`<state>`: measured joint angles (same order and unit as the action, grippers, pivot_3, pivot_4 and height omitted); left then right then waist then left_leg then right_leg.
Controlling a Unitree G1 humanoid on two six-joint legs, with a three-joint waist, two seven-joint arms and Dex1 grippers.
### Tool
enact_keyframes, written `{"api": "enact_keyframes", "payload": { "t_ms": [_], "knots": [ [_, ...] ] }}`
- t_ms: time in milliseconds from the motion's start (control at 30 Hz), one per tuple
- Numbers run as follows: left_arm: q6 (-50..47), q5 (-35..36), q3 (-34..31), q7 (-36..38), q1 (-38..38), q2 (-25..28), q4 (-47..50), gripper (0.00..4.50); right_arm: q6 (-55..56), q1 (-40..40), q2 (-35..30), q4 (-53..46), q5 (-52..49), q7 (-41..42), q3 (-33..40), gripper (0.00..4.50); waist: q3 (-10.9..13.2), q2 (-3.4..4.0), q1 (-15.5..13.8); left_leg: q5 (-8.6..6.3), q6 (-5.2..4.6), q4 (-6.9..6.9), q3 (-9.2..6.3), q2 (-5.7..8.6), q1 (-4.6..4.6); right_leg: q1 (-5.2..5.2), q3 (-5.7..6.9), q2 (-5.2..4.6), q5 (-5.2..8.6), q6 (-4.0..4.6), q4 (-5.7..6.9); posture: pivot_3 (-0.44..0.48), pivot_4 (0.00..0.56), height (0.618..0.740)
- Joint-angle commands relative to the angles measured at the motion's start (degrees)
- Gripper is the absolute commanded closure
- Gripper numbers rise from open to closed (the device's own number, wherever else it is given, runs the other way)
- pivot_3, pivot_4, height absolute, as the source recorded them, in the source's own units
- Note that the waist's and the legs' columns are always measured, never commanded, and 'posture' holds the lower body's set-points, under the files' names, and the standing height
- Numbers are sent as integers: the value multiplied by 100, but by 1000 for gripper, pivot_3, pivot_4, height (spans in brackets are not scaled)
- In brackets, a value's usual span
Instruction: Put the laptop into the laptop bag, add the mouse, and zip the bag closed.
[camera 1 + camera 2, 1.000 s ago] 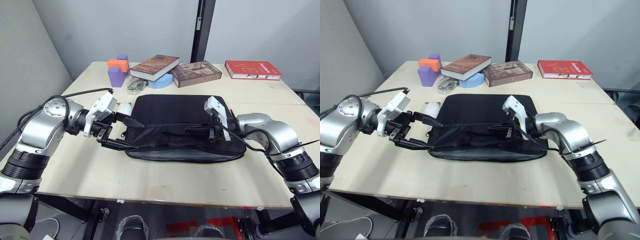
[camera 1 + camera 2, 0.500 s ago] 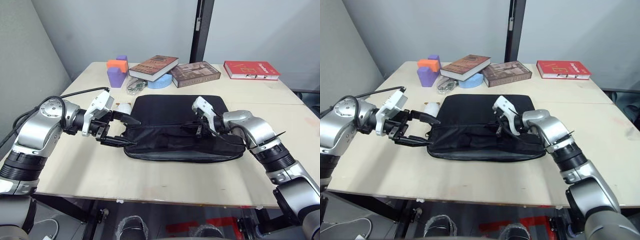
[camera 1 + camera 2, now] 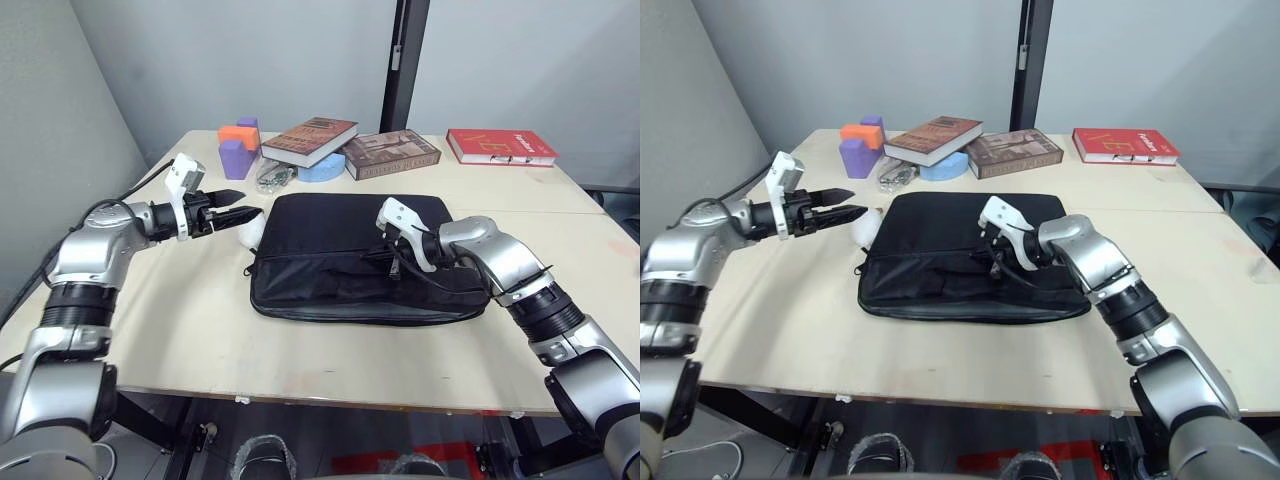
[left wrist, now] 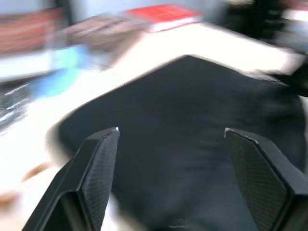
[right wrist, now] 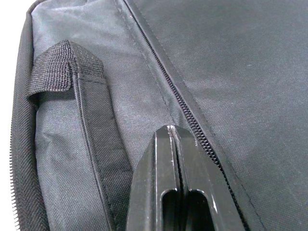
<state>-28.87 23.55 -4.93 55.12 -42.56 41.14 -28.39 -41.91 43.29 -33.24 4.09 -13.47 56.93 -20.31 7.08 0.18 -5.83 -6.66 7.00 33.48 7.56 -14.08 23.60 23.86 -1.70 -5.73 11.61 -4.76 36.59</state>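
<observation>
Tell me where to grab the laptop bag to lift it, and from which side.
Grip the strap handle on the laptop bag, probably coming in from the bag's near long edge. The bag lies flat on the table, too wide to pinch across, while the webbing loop stands proud of the front panel, likely leaving room for a finger beneath.

Even, bright indoor light; soft shadows beneath flat black fabric laptop bag (image 3: 360, 265). Head views sharp. Left wrist view heavily motion-blurred; right wrist view crisp.
</observation>
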Motion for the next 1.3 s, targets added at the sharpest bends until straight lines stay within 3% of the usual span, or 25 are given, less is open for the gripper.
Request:
{"api": "enact_keyframes", "payload": {
  "t_ms": [33,233,500,667,700,800,833,867,1000,1067,1200,1300],
  "knots": [
    [313,-506,18,-692,-347,-216,-724,813,-176,-107,-29,147,174,64,-174,4446,-3,-6,-2,0,1,0,0,0,2,0,0,0,0,0,-4,0,150,740],
    [139,-588,-245,-1430,-1093,-822,-2190,813,-250,-133,-14,64,189,63,-139,4446,-12,-21,-28,1,3,-1,-11,0,15,-2,12,1,-1,-1,-18,0,150,740],
    [246,-892,-220,-1594,-1451,-1165,-3372,813,-424,-226,-62,-210,185,-36,-105,4446,-12,-22,-29,1,6,-17,-11,0,12,-9,15,2,-1,-1,-39,0,150,740],
    [300,-878,-327,-1496,-1493,-1302,-3614,813,-509,-327,-102,-337,196,-110,-61,4446,-12,-22,-47,0,7,-25,-15,0,1,-29,22,1,-1,-1,-51,0,150,740],
    [276,-858,-337,-1427,-1487,-1316,-3603,1321,-524,-335,-111,-344,227,-137,-76,4500,-12,-22,-49,0,7,-24,-16,0,0,-30,22,0,-1,-1,-51,0,150,740],
    [211,-872,-357,-1284,-1445,-1312,-3548,2383,-575,-331,-85,-385,228,-158,-80,4500,-12,-22,-55,0,7,-25,-17,1,-3,-33,23,0,-1,-2,-51,0,150,740],
    [191,-875,-365,-1243,-1432,-1301,-3535,2532,-590,-325,-72,-399,223,-159,-77,4500,-12,-22,-55,0,8,-25,-17,1,-3,-33,23,0,-1,-1,-51,0,150,740],
    [178,-878,-371,-1216,-1426,-1295,-3530,3085,-597,-319,-63,-401,223,-160,-76,4500,-12,-22,-55,-1,8,-25,-17,1,-3,-33,22,0,-1,-1,-52,0,150,740],
    [123,-901,-396,-1155,-1394,-1246,-3487,4463,-597,-296,-49,-376,241,-163,-86,4500,-12,-22,-55,-1,9,-28,-17,1,-3,-33,23,0,-1,-1,-55,0,150,740],
    [113,-916,-411,-1150,-1393,-1246,-3483,4486,-597,-295,-49,-374,241,-163,-86,4500,-12,-22,-53,-1,9,-29,-17,1,-3,-33,23,0,-1,-1,-56,0,150,740],
    [-560,-390,-452,155,-695,-757,-1871,4486,-600,-279,-45,-343,222,-119,-94,4500,-12,-22,-3,-2,11,-42,-13,0,-2,-28,23,0,-1,-1,-67,0,150,740],
    [-1093,-1,-486,623,-99,-487,-508,4486,-595,-292,-66,-320,255,-101,-121,4500,-11,-21,1,-1,18,-63,-13,-3,6,-23,32,4,0,1,-87,0,150,740]
  ]
}}
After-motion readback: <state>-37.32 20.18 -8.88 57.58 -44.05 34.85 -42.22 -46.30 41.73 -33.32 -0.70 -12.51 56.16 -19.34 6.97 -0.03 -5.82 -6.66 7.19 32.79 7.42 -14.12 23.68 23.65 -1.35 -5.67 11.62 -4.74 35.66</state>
